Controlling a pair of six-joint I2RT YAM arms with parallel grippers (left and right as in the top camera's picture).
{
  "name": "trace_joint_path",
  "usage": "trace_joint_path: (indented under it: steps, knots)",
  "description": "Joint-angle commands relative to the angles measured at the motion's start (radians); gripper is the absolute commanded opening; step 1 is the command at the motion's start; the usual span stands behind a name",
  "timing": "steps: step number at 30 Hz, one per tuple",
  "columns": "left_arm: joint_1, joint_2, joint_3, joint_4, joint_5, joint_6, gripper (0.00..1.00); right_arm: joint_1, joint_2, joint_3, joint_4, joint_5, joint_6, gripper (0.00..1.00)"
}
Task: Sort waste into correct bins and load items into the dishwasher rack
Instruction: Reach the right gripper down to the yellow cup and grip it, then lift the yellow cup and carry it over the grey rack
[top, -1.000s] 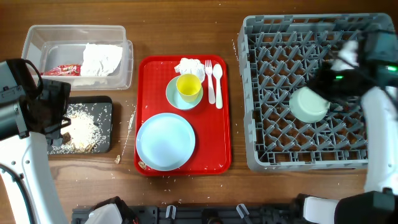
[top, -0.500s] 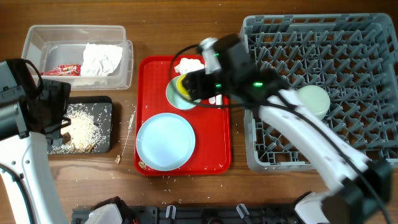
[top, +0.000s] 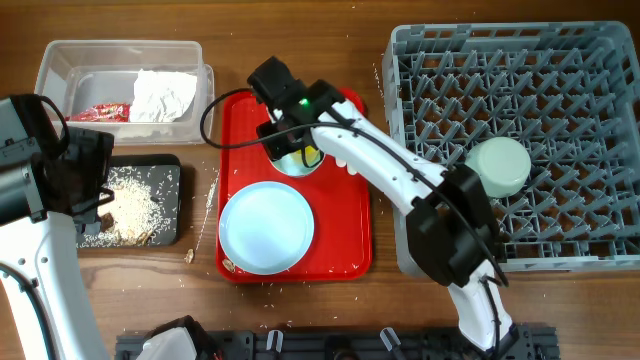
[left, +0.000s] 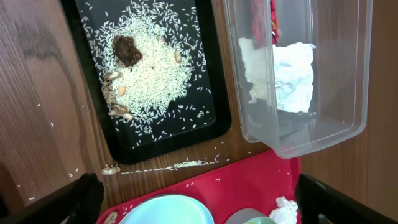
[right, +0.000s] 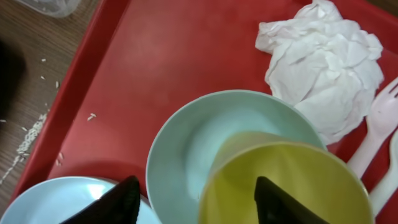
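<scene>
My right gripper (right: 193, 205) is open over the red tray (top: 240, 130). Its fingers straddle the near wall of the yellow cup (right: 292, 180), which stands on the small blue saucer (right: 186, 143). A crumpled napkin (right: 323, 68) and the white fork (right: 373, 130) lie beyond. The large blue plate (top: 265, 227) sits at the tray's front. The mint bowl (top: 500, 165) lies upside down in the grey rack (top: 400, 200). My left gripper (left: 205, 208) is open and empty above the black tray.
The clear tub (left: 348, 68) holds a napkin (left: 283, 78) and a red wrapper (left: 264, 18). The black tray (left: 211, 106) holds rice (left: 155, 74) and brown scraps (left: 126, 50). Loose rice lies on the wood between the black tray and the red tray.
My right arm left the mint bowl in the rack and swung left to the red tray, coming down over the yellow cup. The left arm has not moved.
</scene>
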Motion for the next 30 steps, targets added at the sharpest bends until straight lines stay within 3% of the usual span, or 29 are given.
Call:
trace_joint_path:
  steps: [1, 8, 12, 14, 16, 23, 26, 30]
  knots:
    - [0.004, 0.002, 0.012, 0.000, 0.000, -0.005, 1.00, 0.034, 0.019, 0.018, 0.014, 0.142, 0.032, 0.49]
    - [0.004, 0.002, 0.012, 0.000, 0.000, -0.005, 1.00, 0.044, 0.045, 0.016, 0.003, 0.195, 0.058, 0.27]
    - [0.004, 0.002, 0.012, 0.000, 0.000, -0.005, 1.00, 0.048, 0.045, 0.016, 0.002, 0.170, 0.058, 0.23]
    - [0.004, 0.002, 0.012, 0.000, 0.000, -0.005, 1.00, 0.048, 0.045, 0.016, 0.001, 0.162, 0.058, 0.11]
    - [0.004, 0.002, 0.012, 0.000, 0.000, -0.005, 1.00, 0.048, 0.043, 0.021, 0.002, 0.135, 0.058, 0.06]
    - [0.004, 0.002, 0.012, 0.000, 0.000, -0.005, 1.00, 0.020, -0.061, 0.112, -0.078, 0.098, 0.101, 0.04]
    - [0.004, 0.002, 0.012, 0.000, 0.000, -0.005, 1.00, -0.054, -0.199, 0.124, -0.133, 0.066, 0.109, 0.04]
    - [0.004, 0.002, 0.012, 0.000, 0.000, -0.005, 1.00, -0.255, -0.380, 0.123, -0.229, -0.055, 0.106, 0.04]
